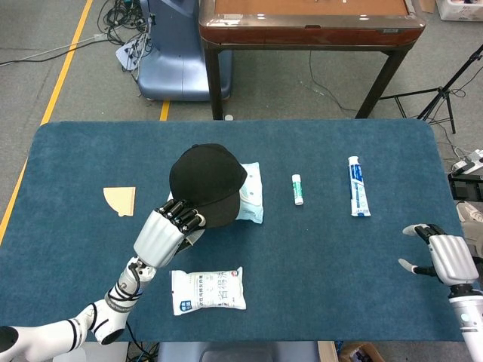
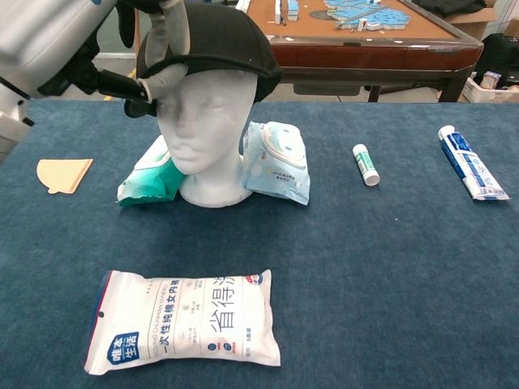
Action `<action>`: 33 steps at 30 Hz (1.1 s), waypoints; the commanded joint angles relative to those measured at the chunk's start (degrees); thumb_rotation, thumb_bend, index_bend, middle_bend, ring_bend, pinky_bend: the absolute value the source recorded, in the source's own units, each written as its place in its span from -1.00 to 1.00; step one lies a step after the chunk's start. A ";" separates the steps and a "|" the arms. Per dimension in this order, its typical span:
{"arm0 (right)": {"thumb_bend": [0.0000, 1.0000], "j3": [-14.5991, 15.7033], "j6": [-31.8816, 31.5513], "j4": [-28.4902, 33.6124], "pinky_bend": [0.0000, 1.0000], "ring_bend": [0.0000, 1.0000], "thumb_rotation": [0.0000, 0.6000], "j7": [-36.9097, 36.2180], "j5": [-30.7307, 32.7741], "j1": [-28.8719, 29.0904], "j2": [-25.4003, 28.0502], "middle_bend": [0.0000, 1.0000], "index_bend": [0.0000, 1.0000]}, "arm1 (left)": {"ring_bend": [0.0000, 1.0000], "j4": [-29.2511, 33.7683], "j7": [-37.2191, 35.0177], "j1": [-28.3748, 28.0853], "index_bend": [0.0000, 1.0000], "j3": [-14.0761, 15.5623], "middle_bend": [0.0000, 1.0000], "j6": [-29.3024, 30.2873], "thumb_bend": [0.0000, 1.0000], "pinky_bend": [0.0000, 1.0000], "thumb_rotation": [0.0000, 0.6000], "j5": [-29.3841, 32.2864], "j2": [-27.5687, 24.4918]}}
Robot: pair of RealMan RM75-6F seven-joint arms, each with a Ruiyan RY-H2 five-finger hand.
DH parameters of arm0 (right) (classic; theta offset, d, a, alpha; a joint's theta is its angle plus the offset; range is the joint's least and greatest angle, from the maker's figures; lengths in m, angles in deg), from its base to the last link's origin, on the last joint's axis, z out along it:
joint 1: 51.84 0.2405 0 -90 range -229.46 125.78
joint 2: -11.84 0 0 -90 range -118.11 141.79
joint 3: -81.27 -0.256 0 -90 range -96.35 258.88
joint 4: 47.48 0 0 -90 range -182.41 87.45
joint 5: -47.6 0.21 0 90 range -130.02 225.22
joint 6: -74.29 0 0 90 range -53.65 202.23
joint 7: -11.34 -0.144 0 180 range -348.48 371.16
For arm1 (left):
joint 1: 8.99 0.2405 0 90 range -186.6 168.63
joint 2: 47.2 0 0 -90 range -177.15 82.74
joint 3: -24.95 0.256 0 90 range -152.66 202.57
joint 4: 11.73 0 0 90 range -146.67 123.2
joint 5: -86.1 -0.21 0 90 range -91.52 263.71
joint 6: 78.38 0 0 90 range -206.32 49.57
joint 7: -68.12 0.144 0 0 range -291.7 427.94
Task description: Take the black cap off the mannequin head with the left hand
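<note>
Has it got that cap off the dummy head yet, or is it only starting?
Only starting. The left hand has reached the black cap and its fingers touch the brim, but the cap sits fully on the mannequin head. Lifting it off remains.

left arm: I have it reaching forward from the near-left edge, wrist raised | left hand (image 1: 167, 230): fingers (image 1: 183, 215) curled over the black cap (image 1: 205, 179) brim (grip looks closed in the chest view too) | right hand (image 1: 445, 256): low at the near-right, fingers apart, holding nothing
</note>
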 commanded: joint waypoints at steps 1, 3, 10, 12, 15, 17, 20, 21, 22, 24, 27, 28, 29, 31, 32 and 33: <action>-1.00 0.01 -0.01 -0.01 0.19 -0.37 1.00 0.01 0.02 -0.01 -0.01 -0.20 -0.24 | -0.16 0.49 0.43 -0.50 0.17 -0.60 0.41 -0.56 -0.14 0.14 1.00 0.29 -0.47; -1.00 0.00 0.01 -0.02 0.19 -0.37 1.00 0.02 0.03 0.00 -0.02 -0.20 -0.24 | -0.16 0.61 0.68 -0.84 0.17 -0.95 0.41 -0.94 -0.14 0.14 1.00 0.44 -0.72; -1.00 0.03 0.21 -0.08 0.19 -0.37 1.00 0.05 0.07 0.09 -0.05 -0.20 -0.24 | -0.16 0.49 1.21 -1.91 0.17 -2.05 0.41 -2.35 -0.14 0.14 1.00 1.48 -1.56; -1.00 0.05 0.26 -0.10 0.19 -0.37 1.00 0.03 0.06 0.11 -0.06 -0.20 -0.24 | -0.16 0.70 1.27 -2.07 0.17 -2.09 0.41 -2.38 -0.14 0.14 1.00 1.40 -1.86; -1.00 0.10 0.30 -0.12 0.19 -0.37 1.00 0.03 0.03 0.12 -0.09 -0.20 -0.24 | -0.16 1.41 1.92 -2.11 0.17 -2.26 0.41 -2.04 -0.14 0.14 1.00 1.29 -2.25; -1.00 0.13 0.39 -0.15 0.19 -0.37 1.00 0.13 -0.06 0.20 -0.14 -0.20 -0.24 | -0.16 2.06 2.46 -2.11 0.17 -2.48 0.41 -1.88 -0.14 0.14 1.00 1.39 -2.49; -1.00 0.24 0.48 -0.11 0.19 -0.37 1.00 0.25 -0.27 0.32 -0.26 -0.20 -0.24 | -0.16 2.65 2.95 -2.38 0.17 -2.81 0.41 -2.18 -0.14 0.14 1.00 1.56 -2.95; -1.00 0.27 0.50 -0.12 0.19 -0.37 1.00 0.29 -0.31 0.33 -0.30 -0.20 -0.24 | -0.16 2.76 3.06 -2.49 0.17 -2.91 0.41 -2.29 -0.14 0.14 1.00 1.62 -3.08; -1.00 0.30 0.55 -0.11 0.19 -0.37 1.00 0.31 -0.31 0.35 -0.32 -0.20 -0.24 | -0.16 2.85 3.15 -2.63 0.17 -3.05 0.41 -2.43 -0.14 0.14 1.00 1.70 -3.23; -1.00 0.30 0.55 -0.12 0.19 -0.37 1.00 0.35 -0.30 0.36 -0.35 -0.20 -0.24 | -0.16 3.01 3.36 -2.91 0.17 -3.32 0.41 -2.71 -0.14 0.14 1.00 1.91 -3.42; -1.00 0.27 0.45 -0.12 0.19 -0.37 1.00 0.16 -0.30 0.34 -0.32 -0.20 -0.24 | -0.16 3.30 3.87 -3.21 0.17 -3.49 0.41 -2.88 -0.14 0.14 1.00 1.86 -3.70; -1.00 0.28 0.45 -0.14 0.19 -0.37 1.00 0.10 -0.31 0.33 -0.30 -0.20 -0.24 | -0.16 3.37 4.02 -3.30 0.17 -3.53 0.41 -2.95 -0.14 0.14 1.00 1.86 -3.76; -1.00 0.29 0.46 -0.17 0.19 -0.37 1.00 0.06 -0.30 0.33 -0.30 -0.20 -0.24 | -0.16 3.46 4.13 -3.40 0.17 -3.57 0.41 -3.03 -0.14 0.14 1.00 1.86 -3.82; -1.00 0.34 0.47 -0.24 0.19 -0.37 1.00 0.00 -0.32 0.32 -0.30 -0.20 -0.24 | -0.16 3.62 4.49 -3.69 0.17 -3.72 0.41 -3.29 -0.14 0.14 1.00 1.89 -3.93; -1.00 0.35 0.46 -0.26 0.19 -0.37 1.00 -0.05 -0.33 0.30 -0.30 -0.20 -0.24 | -0.16 3.69 4.66 -3.83 0.17 -3.80 0.41 -3.43 -0.14 0.14 1.00 1.93 -3.98; -1.00 0.37 0.45 -0.29 0.19 -0.37 1.00 -0.10 -0.35 0.29 -0.31 -0.20 -0.24 | -0.16 3.76 4.84 -4.02 0.17 -3.91 0.41 -3.64 -0.14 0.14 1.00 1.99 -4.05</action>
